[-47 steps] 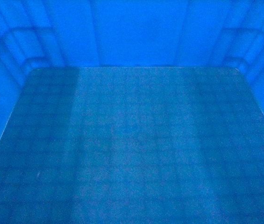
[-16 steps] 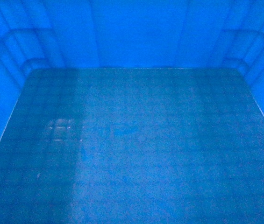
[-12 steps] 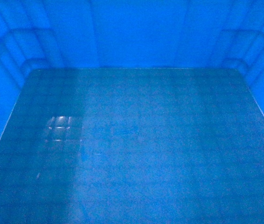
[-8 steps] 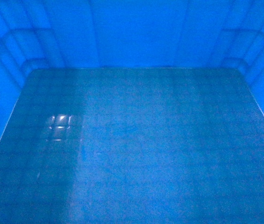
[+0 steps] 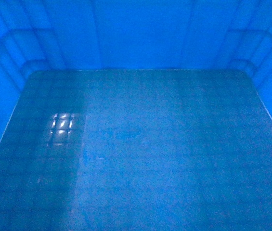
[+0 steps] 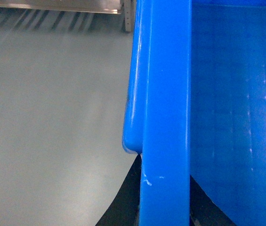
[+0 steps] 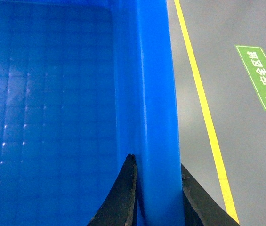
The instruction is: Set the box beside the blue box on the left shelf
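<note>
One large open-top rectangular blue plastic crate (image 5: 140, 43), filling the head view entirely. Interior: four smooth glossy walls, stepped and moulded at the two far corners. Floor flat, glossy, darker teal-blue, marked with a faint square grid; far corners rounded. One bright patch of reflected light on the left part of the floor. Contents: nothing visible on the floor in any view.

One thick rolled rim on the crate's left wall, seen from the left wrist-mounted view as a broad vertical blue band (image 6: 163, 117), smooth, with small pale scuffs low down and a rounded outer lip beside it. Two dark fingers of the left claw (image 6: 163, 207) show at the bottom edge, one on each side of this wall: clenched on the crate's rim.

One matching rim on the right wall (image 7: 147, 94), smooth and glossy. Two black pointed fingers (image 7: 121, 197) of the right claw (image 7: 154, 197) straddle it, one inside the crate and one outside, pressed against the wall: likewise grasping the crate.

One grey smooth floor (image 6: 43, 117), matt, lying beneath and to the left of the crate. One pale metal structure (image 6: 76, 5) along the top edge of that view, detail too slight to tell. To the right: the same grey floor, one yellow painted line (image 7: 203, 108) running alongside the crate, and one green rectangular floor sign (image 7: 261, 77) with white characters and a footprint symbol, well apart from the crate.
</note>
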